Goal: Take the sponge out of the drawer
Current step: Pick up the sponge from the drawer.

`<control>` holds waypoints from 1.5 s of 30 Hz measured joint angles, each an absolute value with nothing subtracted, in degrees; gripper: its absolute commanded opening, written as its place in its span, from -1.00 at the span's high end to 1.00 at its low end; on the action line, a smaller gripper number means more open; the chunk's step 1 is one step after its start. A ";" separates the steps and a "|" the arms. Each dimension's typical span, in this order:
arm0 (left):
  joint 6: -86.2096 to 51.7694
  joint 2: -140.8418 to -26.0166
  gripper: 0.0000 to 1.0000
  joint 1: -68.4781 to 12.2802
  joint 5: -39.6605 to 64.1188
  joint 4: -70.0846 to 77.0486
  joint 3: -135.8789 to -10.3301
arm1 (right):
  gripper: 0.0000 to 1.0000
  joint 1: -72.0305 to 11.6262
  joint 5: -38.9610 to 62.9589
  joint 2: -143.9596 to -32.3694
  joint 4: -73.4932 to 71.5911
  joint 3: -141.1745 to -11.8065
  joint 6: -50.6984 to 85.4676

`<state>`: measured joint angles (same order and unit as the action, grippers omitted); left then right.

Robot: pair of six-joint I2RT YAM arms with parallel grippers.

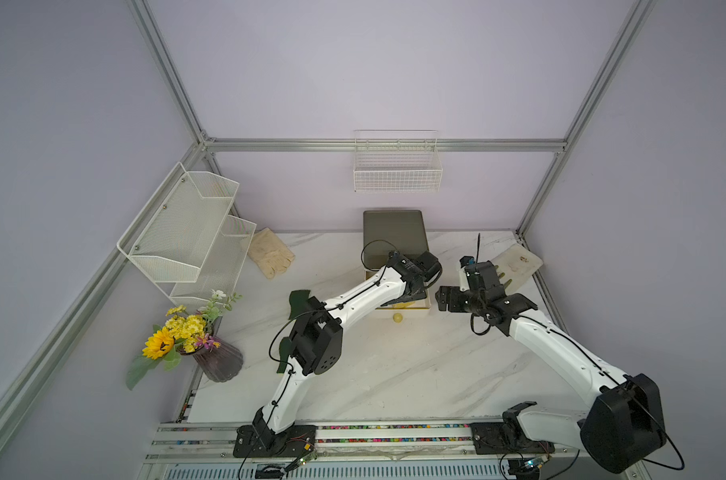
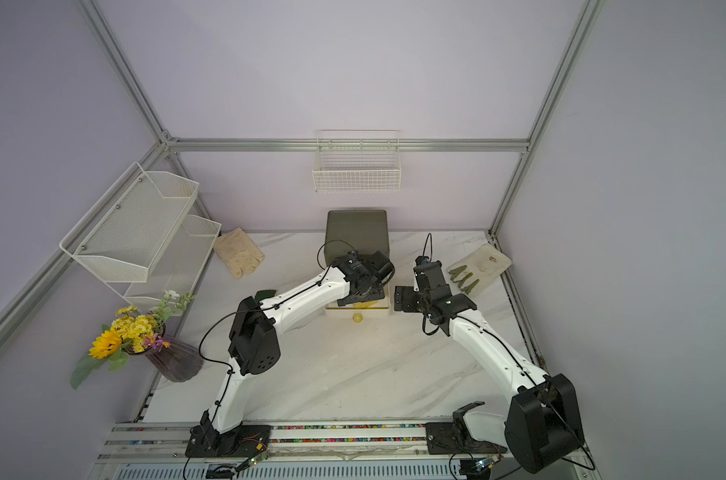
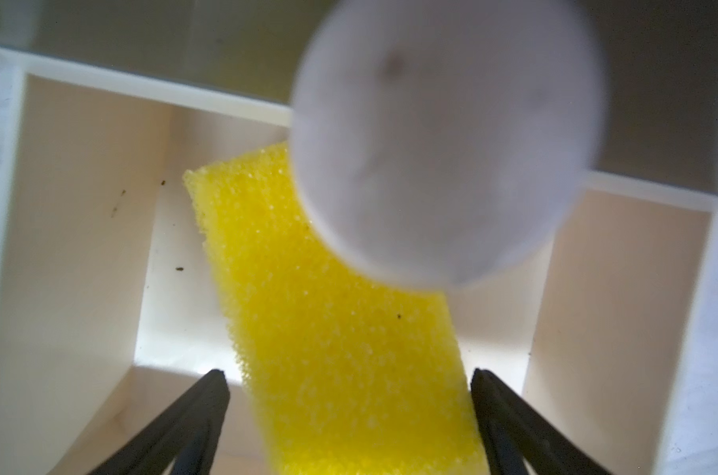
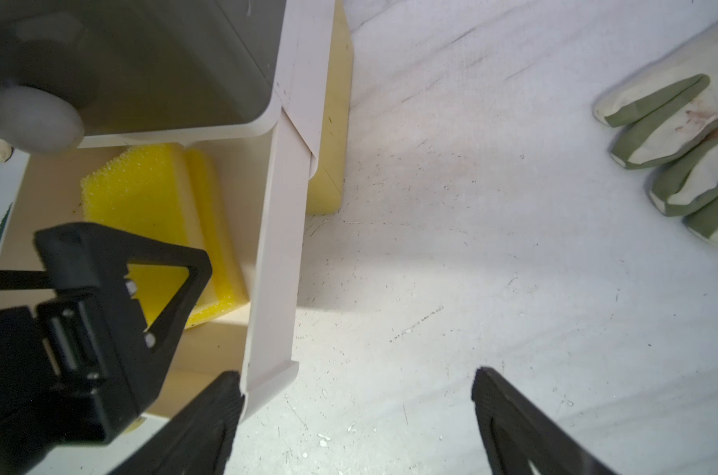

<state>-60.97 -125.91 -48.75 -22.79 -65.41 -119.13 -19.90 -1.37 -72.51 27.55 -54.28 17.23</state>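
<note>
White marble tabletop point(image 1: 394, 374), drawer point(image 4: 279, 246) open at mid-frame in both top views; sponge point(image 3: 328, 329) lies inside, left gripper point(image 3: 349, 376) jaws apart straddling it to pinch, right gripper point(image 4: 355, 382) agape alongside, apparently idle.

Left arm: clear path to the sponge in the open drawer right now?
Probably yes. The drawer is pulled out and the left hand is open, straddling the sponge, with nothing between.

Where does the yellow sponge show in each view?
In a top view: sponge, a yellow sliver in the open drawer.
In a top view: same sliver, same drawer.
Left wrist: centre, between the open left pincer tips.
Right wrist: inside the drawer.
Shared landmark: the white drawer.
</note>
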 measured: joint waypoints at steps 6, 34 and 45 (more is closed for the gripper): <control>-61.04 -125.91 -0.55 -48.75 -22.81 -65.39 -119.13 | -0.84 -19.90 -1.37 -72.51 27.49 -54.04 17.15; -60.47 -122.37 -0.23 -48.75 -23.07 -65.25 -116.14 | -0.83 -19.90 -1.04 -72.53 27.44 -54.04 16.60; -60.25 -115.50 -0.23 -48.84 -20.95 -65.34 -112.12 | -0.83 -19.90 -0.54 -72.53 27.44 -54.04 16.62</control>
